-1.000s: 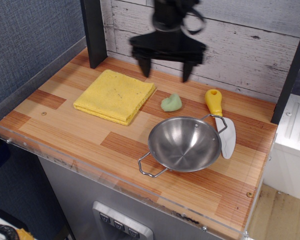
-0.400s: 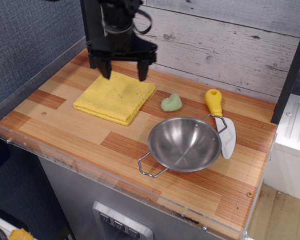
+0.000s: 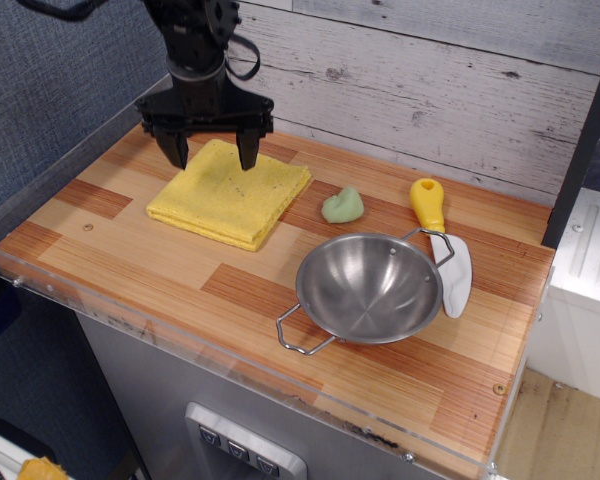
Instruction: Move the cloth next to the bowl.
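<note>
The yellow folded cloth [image 3: 230,193] lies flat on the wooden table at the back left. The steel bowl [image 3: 368,288] with two wire loop handles stands to its right, nearer the front, apart from the cloth. My black gripper [image 3: 213,158] hangs open over the cloth's far left part, its two fingertips pointing down at or just above the cloth's surface. It holds nothing.
A small pale green lump [image 3: 342,206] lies between cloth and bowl. A white spatula with a yellow handle [image 3: 442,241] lies at the bowl's right side. A clear plastic rim [image 3: 180,330] runs along the table's front edge. A black post [image 3: 187,60] stands at the back left.
My gripper has moved left across the back of the table and come down, from above the green lump's far side to over the cloth. The objects have not moved.
</note>
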Available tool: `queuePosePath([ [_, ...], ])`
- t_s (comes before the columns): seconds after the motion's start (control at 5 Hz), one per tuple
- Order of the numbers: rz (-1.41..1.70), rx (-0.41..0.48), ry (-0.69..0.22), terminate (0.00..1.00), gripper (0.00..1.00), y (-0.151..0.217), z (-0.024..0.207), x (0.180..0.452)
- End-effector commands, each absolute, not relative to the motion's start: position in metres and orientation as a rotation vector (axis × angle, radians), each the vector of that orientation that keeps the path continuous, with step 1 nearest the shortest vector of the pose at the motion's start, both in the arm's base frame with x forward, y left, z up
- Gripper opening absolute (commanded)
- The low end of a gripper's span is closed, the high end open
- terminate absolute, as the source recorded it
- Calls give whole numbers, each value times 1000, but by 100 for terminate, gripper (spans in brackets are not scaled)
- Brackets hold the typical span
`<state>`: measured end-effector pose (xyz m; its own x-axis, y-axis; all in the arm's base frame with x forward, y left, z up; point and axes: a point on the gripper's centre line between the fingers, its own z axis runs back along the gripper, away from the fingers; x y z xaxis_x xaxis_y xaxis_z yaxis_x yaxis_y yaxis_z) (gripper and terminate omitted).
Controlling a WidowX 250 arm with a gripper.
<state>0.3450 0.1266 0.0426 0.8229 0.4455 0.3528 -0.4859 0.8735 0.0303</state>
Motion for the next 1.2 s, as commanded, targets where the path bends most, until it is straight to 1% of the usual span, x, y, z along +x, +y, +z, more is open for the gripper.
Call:
queuePosePath([
  [0.0,506,103,-329,0,100,130,29,347],
  [0.2,509,69,-293,0,100,128,20,350],
  [0.4,522,37,-225,0,100,126,14,347],
  [0.6,528,24,-181,0,100,119,11,337],
  [1.0,471,35,-167,0,100,92,13,313],
])
